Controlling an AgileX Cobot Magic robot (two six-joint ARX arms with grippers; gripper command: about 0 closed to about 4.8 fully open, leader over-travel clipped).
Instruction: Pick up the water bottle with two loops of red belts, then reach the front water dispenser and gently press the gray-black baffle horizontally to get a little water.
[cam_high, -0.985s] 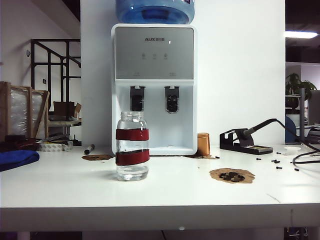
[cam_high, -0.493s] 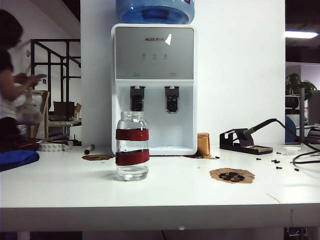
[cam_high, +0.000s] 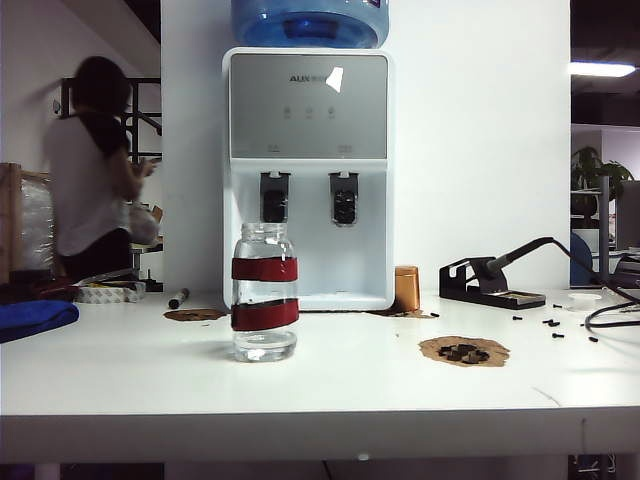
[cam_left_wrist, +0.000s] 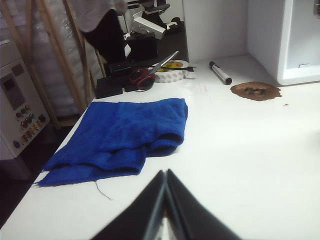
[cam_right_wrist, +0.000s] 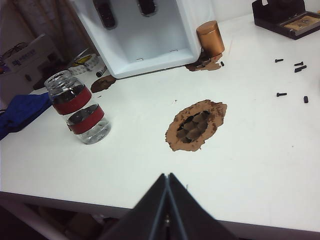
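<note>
The water bottle (cam_high: 265, 291), clear glass with two dark-red bands, stands upright on the white table in front of the water dispenser (cam_high: 308, 175); it also shows in the right wrist view as the water bottle (cam_right_wrist: 79, 107). The gray-black baffle (cam_high: 344, 204) hangs under the right-hand tap. My right gripper (cam_right_wrist: 166, 175) is shut and empty, held back over the table's near edge, well apart from the bottle. My left gripper (cam_left_wrist: 164, 172) is shut and empty, near a blue cloth (cam_left_wrist: 121, 136). Neither gripper shows in the exterior view.
A copper cylinder (cam_high: 406, 288) stands beside the dispenser. Brown patches (cam_high: 463, 350) lie on the table, with a soldering stand (cam_high: 492, 283) and small black screws at the right. Scissors (cam_left_wrist: 148, 75), tape and a marker (cam_left_wrist: 220, 73) lie at the left. A person (cam_high: 95, 190) moves behind the table.
A person has walked in from the left behind the table and moved rightward. Bottle, dispenser and table items are unchanged.
</note>
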